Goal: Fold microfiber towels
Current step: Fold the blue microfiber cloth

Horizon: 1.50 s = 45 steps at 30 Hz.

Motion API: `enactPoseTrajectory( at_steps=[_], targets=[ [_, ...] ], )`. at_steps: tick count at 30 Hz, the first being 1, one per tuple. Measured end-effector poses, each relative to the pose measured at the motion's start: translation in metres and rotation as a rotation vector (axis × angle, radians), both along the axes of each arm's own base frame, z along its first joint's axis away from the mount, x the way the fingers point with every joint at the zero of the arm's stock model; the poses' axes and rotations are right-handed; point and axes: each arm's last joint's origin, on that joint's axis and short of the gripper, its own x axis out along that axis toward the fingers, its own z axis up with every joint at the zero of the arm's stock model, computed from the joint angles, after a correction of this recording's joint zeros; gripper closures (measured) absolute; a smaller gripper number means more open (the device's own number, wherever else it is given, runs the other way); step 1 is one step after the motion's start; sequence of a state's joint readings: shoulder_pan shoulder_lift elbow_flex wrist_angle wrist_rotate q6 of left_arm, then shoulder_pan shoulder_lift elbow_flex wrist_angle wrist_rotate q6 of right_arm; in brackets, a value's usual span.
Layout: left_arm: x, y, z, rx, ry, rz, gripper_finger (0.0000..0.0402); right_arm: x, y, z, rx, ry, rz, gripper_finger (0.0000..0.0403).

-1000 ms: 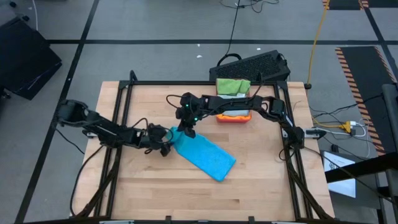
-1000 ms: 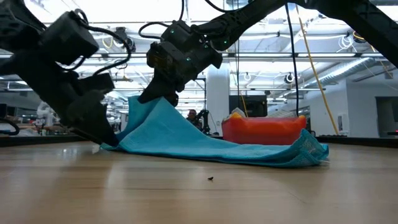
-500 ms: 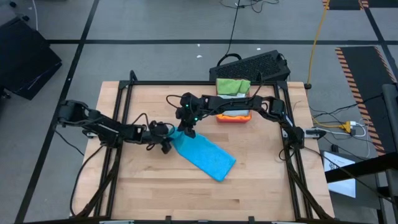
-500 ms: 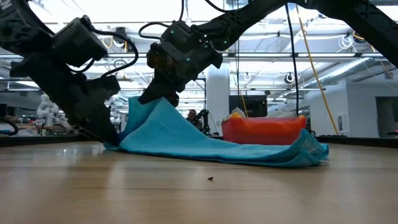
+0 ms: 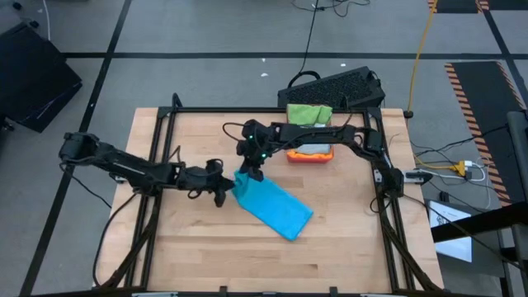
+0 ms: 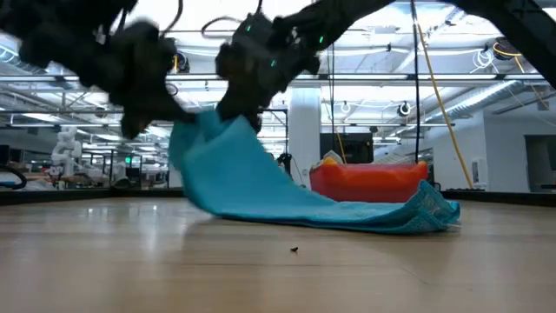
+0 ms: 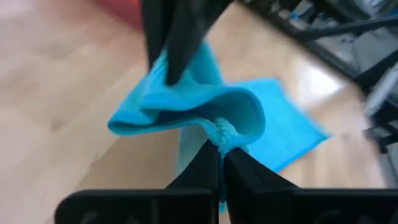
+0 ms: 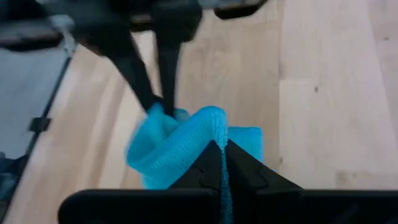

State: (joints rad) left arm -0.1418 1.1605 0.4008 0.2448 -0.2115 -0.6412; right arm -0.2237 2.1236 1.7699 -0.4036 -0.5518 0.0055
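A bright blue microfiber towel lies slantwise mid-table. Its right end rests on the wood, while its left end is raised. My left gripper reaches in from the table's left and is shut on that raised end. My right gripper comes from the far right and is shut on the same end, a little farther back. Between the two grips the cloth bulges in a loose fold. My left gripper pinches the towel's raised left end at a bunched edge between its two fingers. It comes from the table's left, slanting down. That end is lifted clear and slack; the towel's right part lies on the table. My right gripper pinches an edge of the same raised end between its two fingers. It comes from the far right, slanting down. The cloth hangs slack below and beside the fingers, sloping down to the table.
An orange-red tray stands at the far side, just behind the towel. Green folded cloths lie beyond it near the far edge. A black keyboard-like object sits off the far edge. Bare wood stretches along the near side.
My left gripper has shut on the towel's left end and risen, lifting that end off the table. My right gripper has gone up a little with its hold. The towel's right end has stayed on the wood.
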Motion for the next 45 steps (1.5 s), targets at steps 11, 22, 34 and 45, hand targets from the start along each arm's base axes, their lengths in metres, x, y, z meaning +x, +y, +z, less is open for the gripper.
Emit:
enactPoseTrajectory(
  at_steps=[11, 22, 34, 45],
  targets=[
    [0.021, -0.021, 0.116, 0.071, 0.027, -0.057, 0.0399, -0.057, 0.018, 0.100, -0.004, -0.060, 0.038, 0.0403],
    [0.022, -0.040, 0.185, -0.016, -0.150, -0.123, 0.0400, -0.111, 0.060, 0.174, 0.090, -0.127, 0.022, 0.0401],
    [0.038, -0.082, 0.231, -0.200, -0.589, -0.414, 0.0400, -0.157, 0.131, 0.242, 0.516, -0.197, 0.002, 0.0399],
    [0.052, -0.049, 0.192, -0.006, -0.104, -0.198, 0.0399, -0.151, 0.131, 0.193, 0.247, -0.023, -0.099, 0.0399]
  ],
)
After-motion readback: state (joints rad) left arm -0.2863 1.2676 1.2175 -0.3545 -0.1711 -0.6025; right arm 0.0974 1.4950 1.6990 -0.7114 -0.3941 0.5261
